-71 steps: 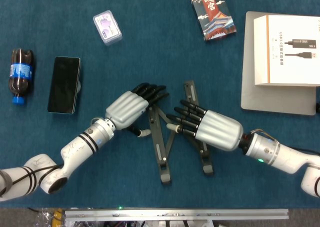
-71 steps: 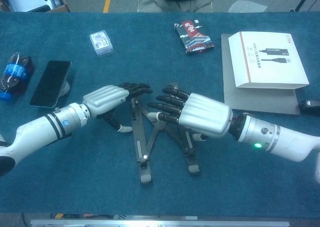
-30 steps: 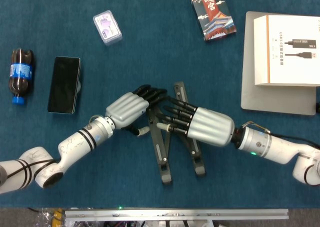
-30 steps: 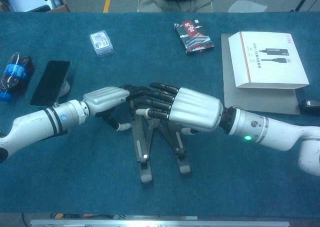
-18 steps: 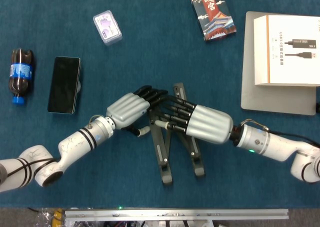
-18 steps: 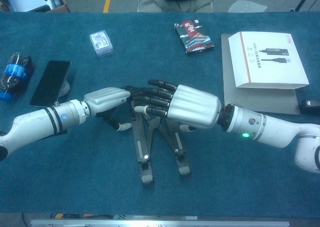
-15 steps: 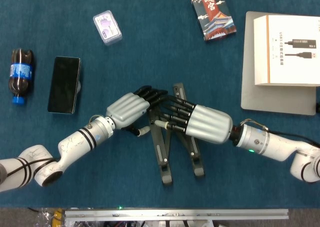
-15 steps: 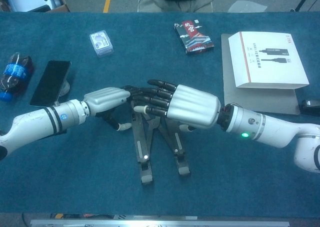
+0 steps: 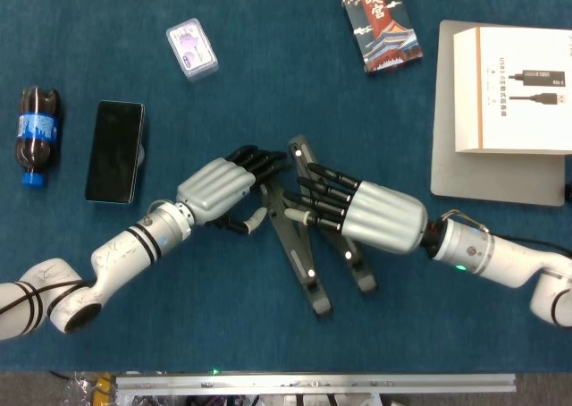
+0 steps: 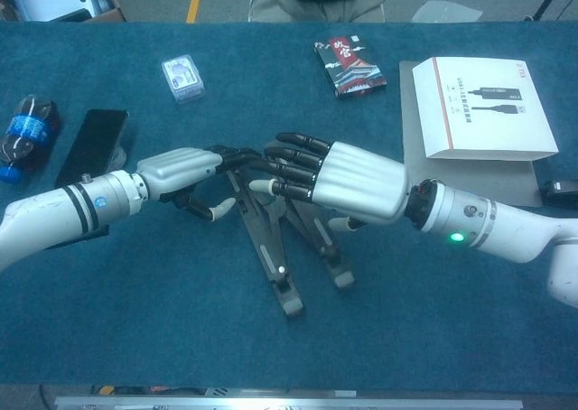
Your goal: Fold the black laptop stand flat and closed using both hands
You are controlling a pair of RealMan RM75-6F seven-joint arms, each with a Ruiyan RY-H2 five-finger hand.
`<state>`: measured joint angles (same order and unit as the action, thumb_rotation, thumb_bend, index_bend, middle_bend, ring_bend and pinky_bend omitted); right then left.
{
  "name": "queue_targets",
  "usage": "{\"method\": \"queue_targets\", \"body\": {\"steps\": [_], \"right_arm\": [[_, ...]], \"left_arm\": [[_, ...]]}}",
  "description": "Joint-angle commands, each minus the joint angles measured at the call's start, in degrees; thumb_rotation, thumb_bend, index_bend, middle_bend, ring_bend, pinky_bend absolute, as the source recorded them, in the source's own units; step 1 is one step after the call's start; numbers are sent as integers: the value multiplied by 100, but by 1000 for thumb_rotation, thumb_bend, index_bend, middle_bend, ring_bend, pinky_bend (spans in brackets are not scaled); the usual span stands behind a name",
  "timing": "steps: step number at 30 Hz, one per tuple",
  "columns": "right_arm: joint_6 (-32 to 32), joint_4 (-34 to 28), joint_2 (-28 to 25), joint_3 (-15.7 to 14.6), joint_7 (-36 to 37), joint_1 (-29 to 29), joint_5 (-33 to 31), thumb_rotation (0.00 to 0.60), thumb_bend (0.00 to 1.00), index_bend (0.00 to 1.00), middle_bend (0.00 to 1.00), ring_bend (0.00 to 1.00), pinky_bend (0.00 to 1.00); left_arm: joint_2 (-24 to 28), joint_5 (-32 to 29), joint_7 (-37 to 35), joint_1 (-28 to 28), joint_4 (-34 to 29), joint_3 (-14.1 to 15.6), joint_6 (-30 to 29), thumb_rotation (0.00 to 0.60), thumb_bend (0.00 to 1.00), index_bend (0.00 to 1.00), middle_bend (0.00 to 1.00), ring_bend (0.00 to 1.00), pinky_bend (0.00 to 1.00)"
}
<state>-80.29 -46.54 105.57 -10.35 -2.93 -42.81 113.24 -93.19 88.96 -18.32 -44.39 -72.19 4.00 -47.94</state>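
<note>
The black laptop stand (image 9: 302,254) (image 10: 271,256) lies on the blue table as two slanted legs that meet at the far end, their near ends pointing to the lower right. My left hand (image 9: 214,190) (image 10: 181,171) reaches in from the left, its stretched fingers touching the top of the left leg and its thumb hanging apart from it. From the right, my right hand (image 9: 375,216) (image 10: 357,184) lies over the right leg with its fingers spread across both legs near the joint. Neither hand plainly grips the stand. The joint is hidden under the fingers.
A cola bottle (image 9: 36,133) and a black phone (image 9: 114,151) lie at the left. A small clear box (image 9: 192,50) and a printed card box (image 9: 382,26) sit at the back. A white carton (image 9: 509,88) rests on a grey slab (image 9: 483,187) at the right.
The stand has swung: its far end went left, its near ends right, and the legs lie closer together. Both hands shifted left with it.
</note>
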Motion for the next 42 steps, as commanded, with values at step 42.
{"method": "queue_targets", "body": {"steps": [42], "right_arm": [[3704,-3248,-2328,169,661,-2495,88,600,0,0,0,0,0]], "left_arm": [[2204,-1189,1658,991,-1578,-790,-1183,409,457,0,0,0,22]]}}
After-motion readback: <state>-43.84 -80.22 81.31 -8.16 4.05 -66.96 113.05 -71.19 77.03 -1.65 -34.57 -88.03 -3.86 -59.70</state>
